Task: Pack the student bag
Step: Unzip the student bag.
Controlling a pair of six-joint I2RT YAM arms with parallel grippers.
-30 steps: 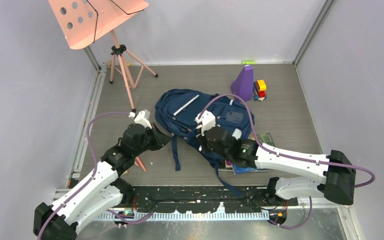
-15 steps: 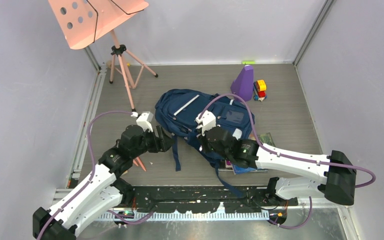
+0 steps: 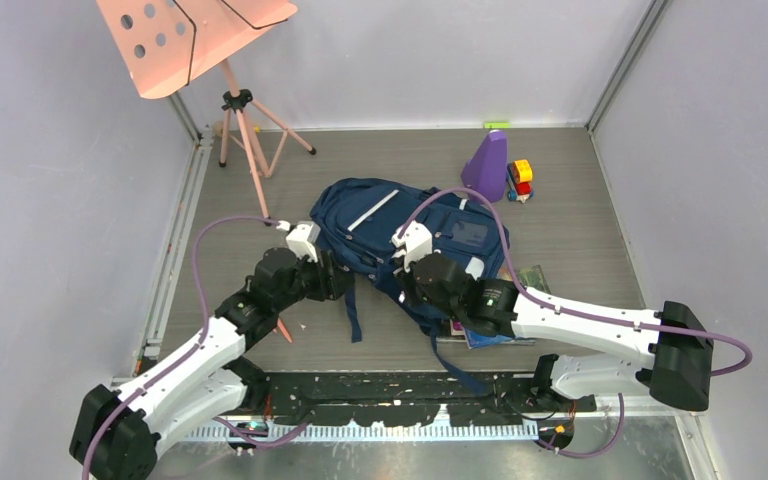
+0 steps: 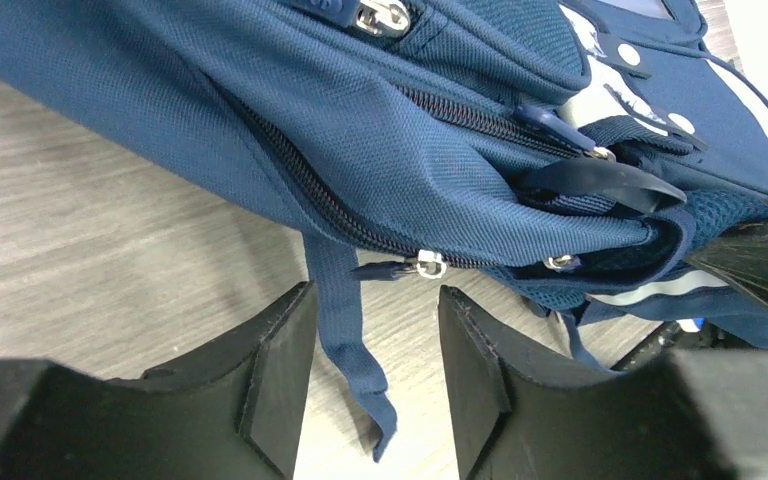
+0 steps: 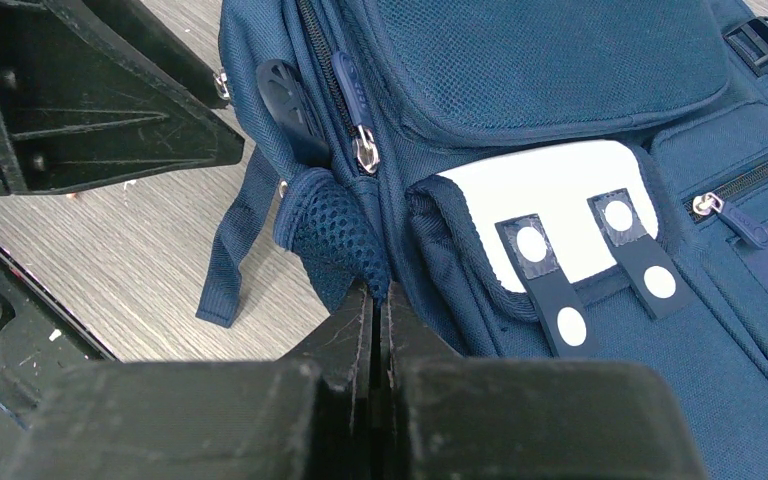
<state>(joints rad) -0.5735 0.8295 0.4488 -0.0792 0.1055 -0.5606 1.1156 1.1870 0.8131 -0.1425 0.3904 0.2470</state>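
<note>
Evidently little has been packed: the large navy blue fabric backpack (image 3: 380,225) is seen lying mid-table on the grey wood-grain tabletop (image 3: 580,200), its side zip (image 4: 330,205) apparently closed, with a stack of books (image 3: 485,338) left outside, partly beneath its near edge. The right gripper (image 5: 380,295) is closed on fabric by the dark mesh pocket (image 5: 335,235), shown by both wrist cameras. The left gripper (image 4: 372,300), jaws parted, is aimed at the silver zip pull (image 4: 422,265), a detail lost from overhead.
</note>
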